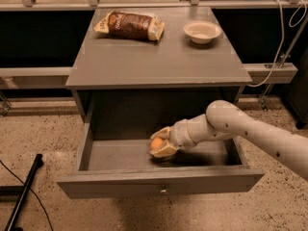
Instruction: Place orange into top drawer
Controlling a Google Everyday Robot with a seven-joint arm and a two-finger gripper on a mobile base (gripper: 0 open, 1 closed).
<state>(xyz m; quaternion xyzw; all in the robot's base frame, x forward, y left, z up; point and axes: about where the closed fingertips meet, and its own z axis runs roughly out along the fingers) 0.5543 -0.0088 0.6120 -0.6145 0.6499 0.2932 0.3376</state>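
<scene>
The top drawer [159, 183] is pulled open below the grey cabinet top, its flat front with a small metal knob facing me. My gripper [160, 142] reaches in from the right, inside the drawer near its middle, just above the drawer floor. It is opening to release the orange [157, 144], a small round fruit still between the pale fingers [164, 151]. My white arm [240, 129] crosses over the drawer's right side.
On the cabinet top [159, 57] lie a brown snack bag [130, 25] at the back left and a white bowl [202, 32] at the back right. A black pole [21, 196] lies on the speckled floor at left. Cables hang at the right.
</scene>
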